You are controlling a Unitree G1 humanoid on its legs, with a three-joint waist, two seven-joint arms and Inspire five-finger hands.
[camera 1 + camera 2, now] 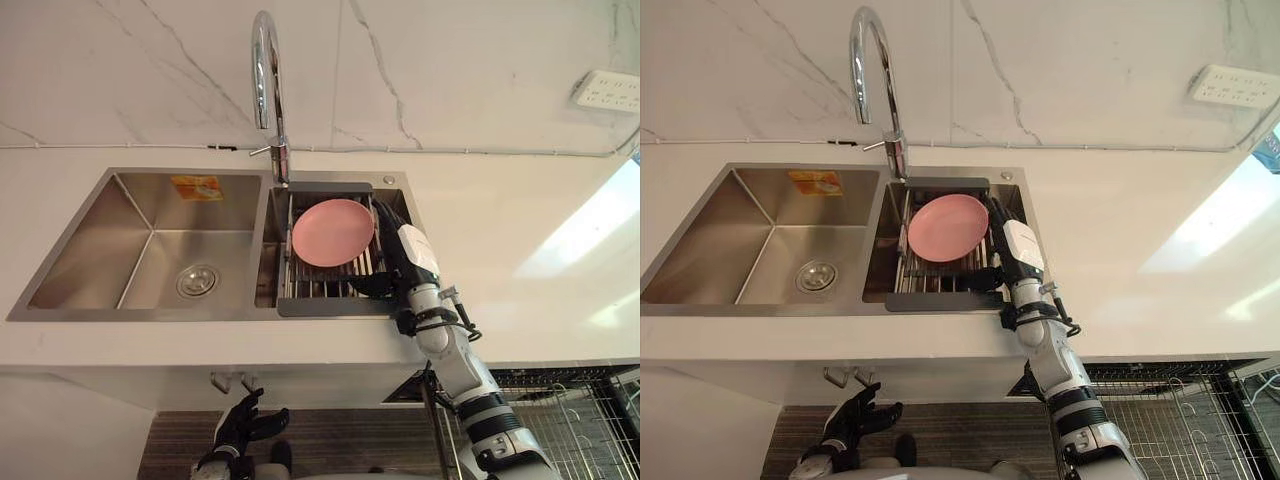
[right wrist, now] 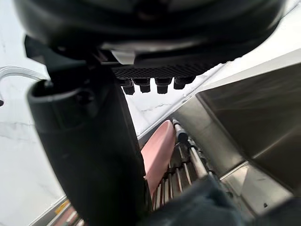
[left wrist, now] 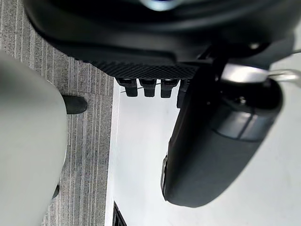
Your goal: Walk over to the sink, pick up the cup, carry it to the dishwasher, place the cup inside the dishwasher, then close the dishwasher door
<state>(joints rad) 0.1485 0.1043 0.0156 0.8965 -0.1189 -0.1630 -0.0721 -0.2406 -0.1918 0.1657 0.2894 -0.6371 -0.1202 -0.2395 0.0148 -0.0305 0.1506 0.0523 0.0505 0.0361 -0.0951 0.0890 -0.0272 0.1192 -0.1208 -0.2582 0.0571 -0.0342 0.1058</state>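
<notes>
Left hand (image 1: 240, 428) hangs low below the desk (image 1: 520, 220) edge, fingers spread, holding nothing. Right hand (image 1: 412, 250) reaches into the rack (image 1: 330, 305) in the sink (image 1: 100, 240) beside the pink plate (image 1: 332, 232); it holds nothing

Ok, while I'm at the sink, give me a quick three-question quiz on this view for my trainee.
1. Fill in: the left hand hangs with open fingers below the ____.
2. Which hand reaches to the rack? A) left hand B) right hand
3. True or false: a pink plate lies on the rack.

Key: 1 counter; 2 B; 3 true.
</notes>
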